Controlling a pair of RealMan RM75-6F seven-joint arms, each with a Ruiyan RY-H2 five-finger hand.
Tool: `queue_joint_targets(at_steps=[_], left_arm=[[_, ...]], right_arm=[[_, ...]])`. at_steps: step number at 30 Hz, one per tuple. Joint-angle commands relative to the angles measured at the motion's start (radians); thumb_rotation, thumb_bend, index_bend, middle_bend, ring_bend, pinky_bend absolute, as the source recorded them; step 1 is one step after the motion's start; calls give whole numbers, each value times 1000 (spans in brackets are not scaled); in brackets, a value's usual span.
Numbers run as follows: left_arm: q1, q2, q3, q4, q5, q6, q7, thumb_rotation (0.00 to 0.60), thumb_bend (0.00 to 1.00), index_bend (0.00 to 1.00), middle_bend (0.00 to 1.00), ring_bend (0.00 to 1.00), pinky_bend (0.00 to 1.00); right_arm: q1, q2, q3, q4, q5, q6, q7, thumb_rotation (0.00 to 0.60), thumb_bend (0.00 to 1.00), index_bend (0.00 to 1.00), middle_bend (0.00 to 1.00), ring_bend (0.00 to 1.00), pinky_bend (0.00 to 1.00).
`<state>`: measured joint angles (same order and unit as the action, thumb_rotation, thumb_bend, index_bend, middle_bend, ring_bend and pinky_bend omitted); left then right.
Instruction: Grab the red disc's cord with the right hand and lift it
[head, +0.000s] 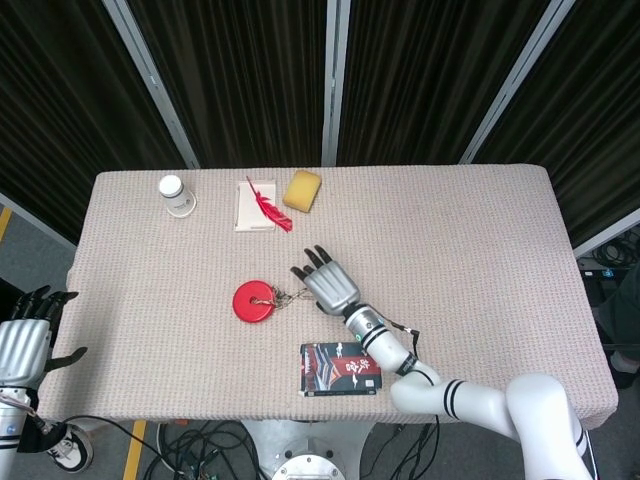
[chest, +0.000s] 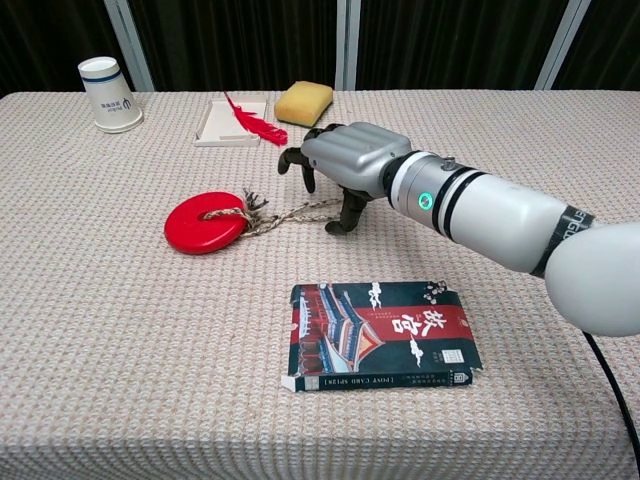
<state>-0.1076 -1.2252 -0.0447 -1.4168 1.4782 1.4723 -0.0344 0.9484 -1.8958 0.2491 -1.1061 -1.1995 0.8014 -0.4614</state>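
The red disc (head: 255, 301) (chest: 204, 222) lies flat left of the table's middle. Its braided tan cord (chest: 285, 215) (head: 288, 295) runs to the right from the disc's hole. My right hand (head: 327, 283) (chest: 344, 157) hovers palm-down over the cord's far end, fingers apart and curling down, thumb reaching toward the table beside the loop. It holds nothing that I can see; the loop's end is hidden under the hand. My left hand (head: 27, 340) hangs open off the table's left edge, low in the head view.
A printed card box (head: 340, 368) (chest: 383, 334) lies near the front edge, just in front of the right hand. At the back stand a white paper cup (chest: 108, 93), a white tray with a red feather (chest: 232, 122) and a yellow sponge (chest: 303, 103).
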Motion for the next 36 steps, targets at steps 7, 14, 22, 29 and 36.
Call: queue_joint_targets(at_steps=[7, 14, 22, 29, 36], left_arm=[[1, 1, 0, 0, 2, 1, 1, 600, 1, 204, 215, 105, 145], [2, 0, -1, 4, -1, 0, -2, 600, 1, 204, 215, 105, 145], [5, 0, -2, 7, -2, 2, -4, 600, 1, 204, 215, 105, 145], [6, -1, -2, 8, -2, 1, -6, 600, 1, 204, 215, 105, 145], [6, -1, -3, 9, -2, 1, -10, 600, 1, 204, 215, 105, 145]], right_arm=[[5, -7, -8, 6, -7, 15, 28, 600, 191, 287, 415, 49, 0], [3, -16, -19, 20, -14, 33, 28, 600, 236, 390, 501, 115, 0], [2, -26, -27, 33, -8, 37, 19, 600, 263, 465, 566, 160, 21], [4, -29, -25, 31, 12, 33, -3, 600, 272, 517, 617, 198, 31], [4, -30, -25, 33, 21, 38, -15, 600, 309, 627, 707, 277, 78]])
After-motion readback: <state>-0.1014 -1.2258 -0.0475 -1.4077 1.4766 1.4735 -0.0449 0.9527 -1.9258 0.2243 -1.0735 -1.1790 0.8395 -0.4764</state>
